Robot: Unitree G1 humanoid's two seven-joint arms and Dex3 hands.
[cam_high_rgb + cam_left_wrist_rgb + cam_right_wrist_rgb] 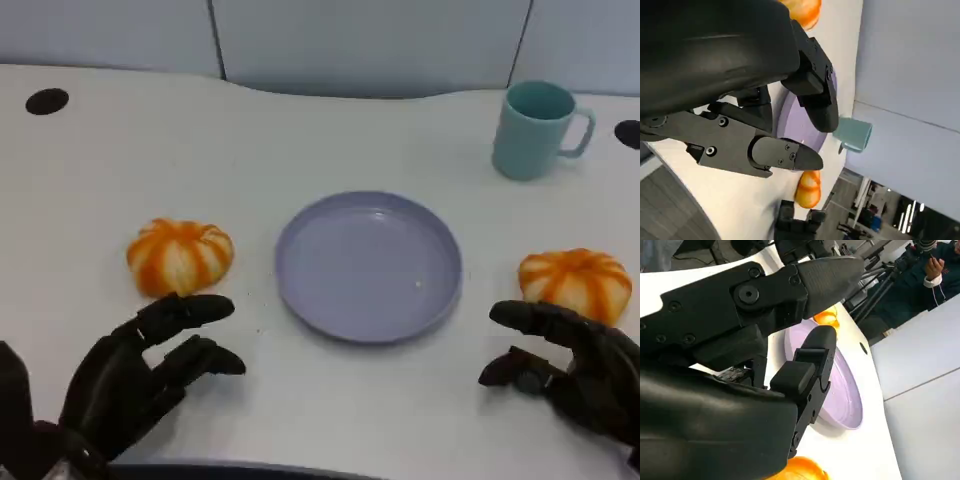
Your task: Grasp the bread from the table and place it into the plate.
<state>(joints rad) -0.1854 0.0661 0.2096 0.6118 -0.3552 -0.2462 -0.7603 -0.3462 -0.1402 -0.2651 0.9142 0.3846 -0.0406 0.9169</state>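
Observation:
Two round orange-and-white striped breads lie on the white table: one bread left of the purple plate, the other bread right of it. The plate has nothing in it. My left hand hovers just in front of the left bread, fingers spread, holding nothing. My right hand sits just in front of the right bread, fingers apart and empty. In the left wrist view my left hand has the left bread just beyond it. The right wrist view has the right bread beside my right hand, with the plate further off.
A teal mug stands at the back right, beyond the plate. Black round holes mark the table's far corners. A person stands off past the table in the right wrist view, among tripods.

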